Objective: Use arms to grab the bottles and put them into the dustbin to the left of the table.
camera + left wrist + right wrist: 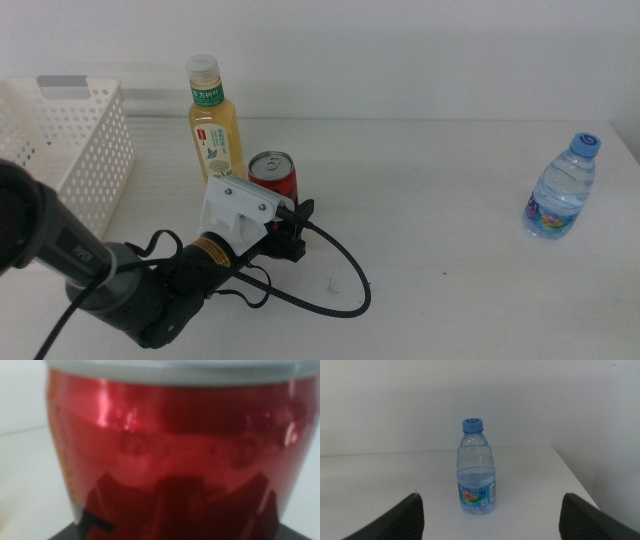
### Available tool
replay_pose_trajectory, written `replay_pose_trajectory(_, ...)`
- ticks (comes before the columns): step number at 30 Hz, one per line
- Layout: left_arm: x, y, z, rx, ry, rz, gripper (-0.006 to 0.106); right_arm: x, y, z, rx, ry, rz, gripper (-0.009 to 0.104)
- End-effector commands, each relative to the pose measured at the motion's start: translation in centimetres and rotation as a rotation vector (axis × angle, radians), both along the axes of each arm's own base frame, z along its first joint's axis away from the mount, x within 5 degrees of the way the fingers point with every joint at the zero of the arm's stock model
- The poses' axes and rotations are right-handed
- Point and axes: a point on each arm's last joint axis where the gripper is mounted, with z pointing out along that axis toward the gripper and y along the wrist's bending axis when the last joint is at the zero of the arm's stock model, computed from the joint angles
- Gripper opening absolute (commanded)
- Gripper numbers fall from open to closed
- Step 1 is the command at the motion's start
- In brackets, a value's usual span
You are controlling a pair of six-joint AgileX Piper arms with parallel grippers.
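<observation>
Left tool (292, 222) is pressed up against the red can (272, 177) on the bench (430, 200) beside the tea bottle (214, 125), jaw state not discernible; can is judged light, slick, dentable, best gripped mid-body; right tool (492, 515) is held apart facing the water bottle (476, 467).

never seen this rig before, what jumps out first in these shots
The left hand sits right at the red can mid-table, the can filling its wrist view, with the tall yellow tea bottle just behind. The water bottle stands alone far right, facing the open right hand. The white basket waits at the left edge.
</observation>
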Motion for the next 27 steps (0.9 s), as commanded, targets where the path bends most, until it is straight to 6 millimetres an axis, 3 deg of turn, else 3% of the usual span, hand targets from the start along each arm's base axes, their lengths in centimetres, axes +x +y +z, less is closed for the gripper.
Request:
replay_pose_trajectory(1,0.0,-0.2,1.5,-0.016,-0.030,-0.021,0.032,0.0,0.0,0.0,-0.003,-0.009,-0.008,0.093)
replay_pose_trajectory(15,-1.1,0.4,9.2,0.041,-0.070,-0.011,0.031,0.0,0.0,0.0,-0.003,-0.009,-0.008,0.093)
replay_pose_trajectory(27,-1.9,2.2,16.0,0.129,0.047,0.101,0.031,0.0,0.0,0.0,-0.003,-0.009,-0.008,0.093)
